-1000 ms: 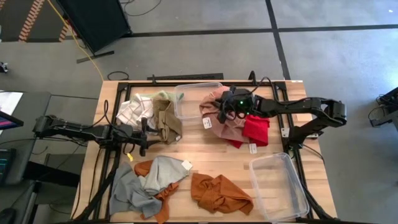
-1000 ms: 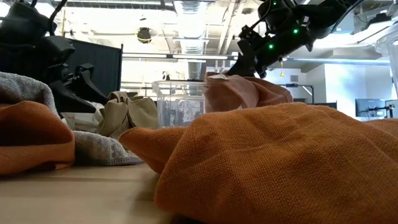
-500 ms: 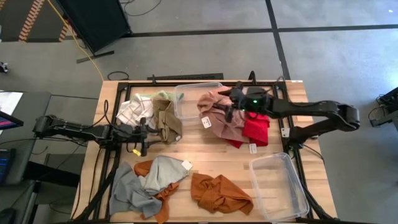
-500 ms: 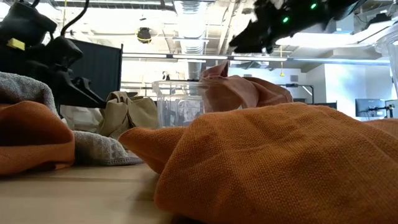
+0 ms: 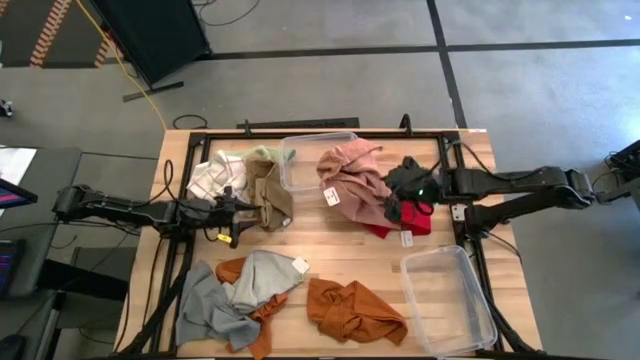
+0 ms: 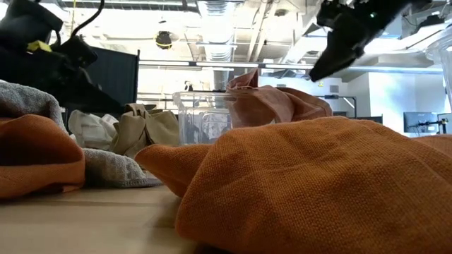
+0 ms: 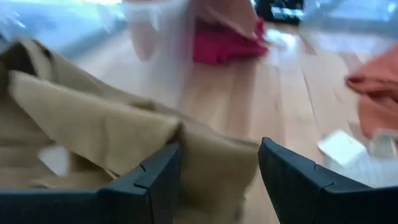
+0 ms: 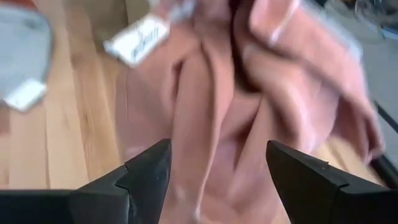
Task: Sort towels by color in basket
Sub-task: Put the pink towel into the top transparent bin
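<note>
A pink towel (image 5: 352,182) lies heaped beside a red towel (image 5: 411,211) at the far right of the table. My right gripper (image 5: 393,203) hangs open above them, clear of the pink towel (image 8: 217,118) in its wrist view. At the left, my left gripper (image 5: 236,211) stands open at the near edge of a tan towel (image 5: 268,192). That cloth (image 7: 205,155) reaches in between its two fingers. A white-checked towel (image 5: 212,178) and a pale green one (image 5: 266,153) lie behind it. Grey (image 5: 212,308) and rust orange (image 5: 355,311) towels lie near the front edge. My left gripper comes level from the table's left side at the tan towel's near edge (image 7: 186,143). The cloth lies in the gap between the fingers, resting on the table. Whether the fingers touch it I cannot tell.
A clear bin (image 5: 300,160) stands at the far middle and another (image 5: 447,298) at the near right corner. In the low view the rust orange towel (image 6: 318,183) fills the foreground. Bare wood (image 5: 330,245) lies in the middle of the table.
My right gripper has opened and let go of the pink towel, then drawn back toward the table's right edge. The pink towel stays heaped where it was set down. My left gripper has rolled about its own line at the tan towel while rising a little.
</note>
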You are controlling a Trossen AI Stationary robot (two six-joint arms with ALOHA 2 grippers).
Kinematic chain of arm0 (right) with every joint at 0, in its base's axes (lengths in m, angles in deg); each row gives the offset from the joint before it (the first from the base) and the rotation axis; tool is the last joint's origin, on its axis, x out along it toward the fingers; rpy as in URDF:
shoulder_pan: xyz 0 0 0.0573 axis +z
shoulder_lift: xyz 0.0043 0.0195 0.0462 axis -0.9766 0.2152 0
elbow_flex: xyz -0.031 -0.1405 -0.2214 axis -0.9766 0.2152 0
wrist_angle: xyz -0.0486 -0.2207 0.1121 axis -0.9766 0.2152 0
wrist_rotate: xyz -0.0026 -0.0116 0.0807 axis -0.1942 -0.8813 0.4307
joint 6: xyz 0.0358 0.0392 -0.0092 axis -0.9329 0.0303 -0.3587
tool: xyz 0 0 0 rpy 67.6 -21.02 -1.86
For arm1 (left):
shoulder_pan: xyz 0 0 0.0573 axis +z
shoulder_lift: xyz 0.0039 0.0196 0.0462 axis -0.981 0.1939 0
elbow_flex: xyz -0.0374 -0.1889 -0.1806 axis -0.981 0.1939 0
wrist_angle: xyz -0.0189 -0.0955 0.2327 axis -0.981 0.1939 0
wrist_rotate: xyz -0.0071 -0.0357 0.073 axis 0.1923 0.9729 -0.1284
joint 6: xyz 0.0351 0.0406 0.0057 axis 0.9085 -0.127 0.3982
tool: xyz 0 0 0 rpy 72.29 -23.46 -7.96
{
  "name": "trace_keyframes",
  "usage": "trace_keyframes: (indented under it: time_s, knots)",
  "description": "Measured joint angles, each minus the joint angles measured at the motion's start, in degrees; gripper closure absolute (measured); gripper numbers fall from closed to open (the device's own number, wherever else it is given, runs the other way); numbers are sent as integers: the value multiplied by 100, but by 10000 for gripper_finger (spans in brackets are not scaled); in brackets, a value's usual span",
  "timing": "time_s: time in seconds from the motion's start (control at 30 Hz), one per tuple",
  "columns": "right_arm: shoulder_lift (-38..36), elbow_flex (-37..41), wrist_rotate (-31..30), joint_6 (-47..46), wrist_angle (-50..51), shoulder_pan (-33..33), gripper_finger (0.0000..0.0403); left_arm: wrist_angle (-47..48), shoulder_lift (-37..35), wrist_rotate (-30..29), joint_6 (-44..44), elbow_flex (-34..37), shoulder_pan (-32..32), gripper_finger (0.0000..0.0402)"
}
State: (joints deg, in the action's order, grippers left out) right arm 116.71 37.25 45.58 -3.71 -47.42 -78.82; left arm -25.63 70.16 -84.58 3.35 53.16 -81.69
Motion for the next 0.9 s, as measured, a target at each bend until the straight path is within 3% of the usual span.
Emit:
trace_keyframes:
  time_s: [0.1, 0.3, 0.9]
  knots:
    - [250, 0, -201, -235, 104, 326, 112, -207, -2, -281, 63, -4, 2, 198]
    - [846, 39, -730, -727, 210, 744, 112, -165, -1, -303, 42, -11, 1, 198]
    - [2951, 301, -2200, -1542, -445, 1088, 82, -159, -1, -307, 90, -24, 1, 198]
